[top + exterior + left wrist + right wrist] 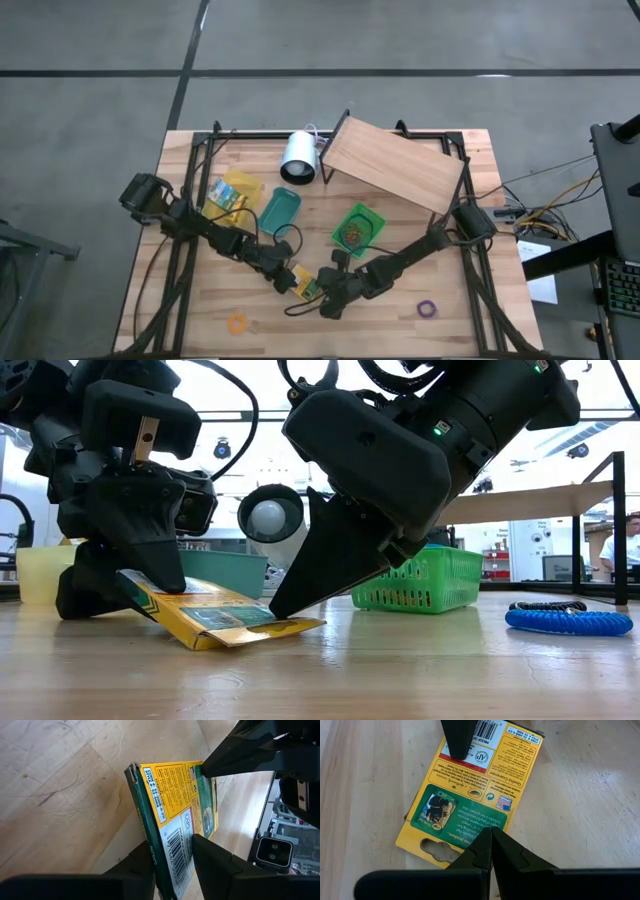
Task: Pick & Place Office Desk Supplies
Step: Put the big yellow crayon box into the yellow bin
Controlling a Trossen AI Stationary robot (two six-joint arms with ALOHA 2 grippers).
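A flat yellow box point(305, 285) with a green panel and a barcode lies near the table's front middle, one of the office desk supplies. My left gripper point(288, 278) holds its barcode end, part open. My right gripper point(322, 292) comes in from the right, fingers shut, with its tips on the box's green hang-tab end. In the low view the box point(215, 615) sits tilted, its held end raised and its tab end point(295, 627) on the wood. My left gripper pinches the box's barcode end point(172, 845) between its two fingers, one finger point(457, 740) on the printed back face and the other beneath. The fingers slant down from the table's left. That end is raised and the tab end stays on the table. My right gripper presses its shut fingertips point(490, 845) down on the green panel point(465, 827) beside the hang-tab hole. The fingers slant down from the table's right. In the low view the tips point(285, 610) meet the box where it lies on the wood.
A teal tray point(280, 210), a green basket point(357, 228) and a yellow tray point(232, 195) holding packets stand behind the grippers. A white cylinder point(298, 157) and a slanted wooden board point(395, 165) are at the back. A purple band point(427, 309) and an orange band point(237, 323) lie near the front edge.
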